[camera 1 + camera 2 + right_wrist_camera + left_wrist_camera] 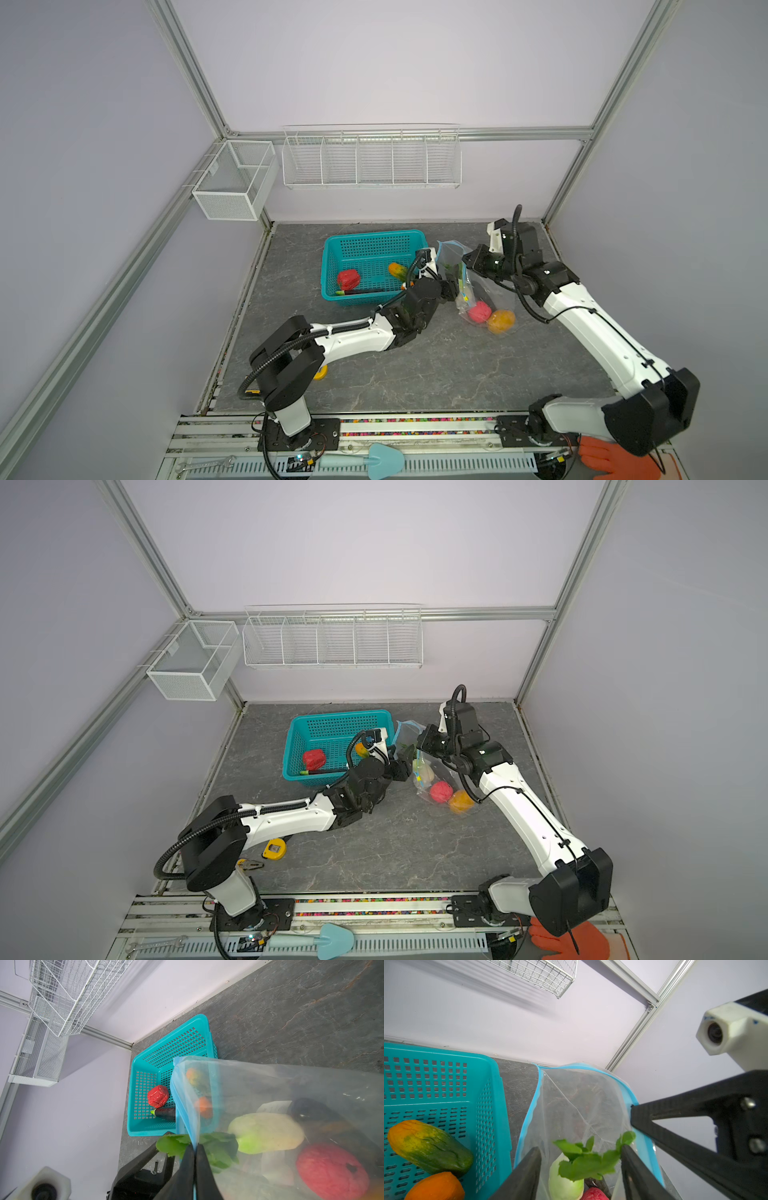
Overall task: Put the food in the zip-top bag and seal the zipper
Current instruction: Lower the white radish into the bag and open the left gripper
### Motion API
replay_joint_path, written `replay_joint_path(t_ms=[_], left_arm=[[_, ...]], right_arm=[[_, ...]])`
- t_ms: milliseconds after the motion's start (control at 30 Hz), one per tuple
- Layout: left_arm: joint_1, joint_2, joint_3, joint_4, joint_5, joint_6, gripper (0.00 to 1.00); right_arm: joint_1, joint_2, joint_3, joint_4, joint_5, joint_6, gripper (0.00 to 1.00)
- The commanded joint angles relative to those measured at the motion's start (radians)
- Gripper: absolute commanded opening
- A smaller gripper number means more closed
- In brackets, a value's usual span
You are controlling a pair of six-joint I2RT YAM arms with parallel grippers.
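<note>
The clear zip-top bag [484,291] [446,773] stands right of the teal basket [374,240], its mouth held up. My right gripper [195,1145] [467,262] is shut on the light-blue zipper [182,1101] [529,1118] at the mouth's edge. My left gripper [580,1147] [451,287] is open inside the mouth. A white-green radish with leaves [562,1184] [266,1132] lies between its fingers, a leaf brushing one. Pink [478,311] and orange [500,322] food sits in the bag's bottom. The basket holds a red pepper [348,279], an orange-green mango [429,1147], a dark eggplant [166,1113] and an orange piece [436,1186].
A yellow tape measure [275,848] and pliers [249,864] lie by the left arm's base. White wire racks [371,158] hang on the back wall and a mesh box on the left wall. An orange glove [615,457] and a blue scoop [376,459] lie off the front edge.
</note>
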Motion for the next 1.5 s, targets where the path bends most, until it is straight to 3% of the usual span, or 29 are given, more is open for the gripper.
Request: replay_joint_path(t_ms=[0, 233, 400, 500, 600, 767, 1000, 1300, 1467], left_arm=[[-0.003, -0.043, -0.008, -0.035, 0.005, -0.028, 0.61], [0.048, -0.113, 0.013, -0.177, 0.025, -0.112, 0.68], [0.153, -0.112, 0.039, -0.286, 0.172, -0.248, 0.66], [0.178, -0.095, 0.037, -0.260, 0.248, -0.265, 0.64], [0.196, -0.047, 0.066, -0.204, 0.406, -0.279, 0.62], [0.207, 0.029, 0.114, -0.227, 0.500, -0.311, 0.54], [0.222, 0.076, 0.137, -0.239, 0.539, -0.340, 0.39], [0.223, 0.067, 0.140, -0.246, 0.541, -0.323, 0.36], [0.227, 0.071, 0.157, -0.254, 0.545, -0.296, 0.41]], right_arm=[[-0.008, -0.028, -0.001, 0.010, -0.005, 0.009, 0.07], [-0.025, -0.015, 0.004, 0.002, -0.018, -0.002, 0.07], [-0.043, -0.009, 0.005, 0.007, -0.033, -0.004, 0.07], [-0.047, -0.005, 0.007, 0.013, -0.037, -0.002, 0.07], [-0.049, 0.003, 0.008, 0.017, -0.050, -0.002, 0.07], [-0.049, 0.001, 0.008, 0.022, -0.055, 0.001, 0.07], [-0.054, -0.012, 0.007, 0.018, -0.053, -0.001, 0.07], [-0.060, -0.018, 0.004, 0.014, -0.051, -0.003, 0.07], [-0.059, -0.017, 0.005, 0.007, -0.052, -0.004, 0.07]])
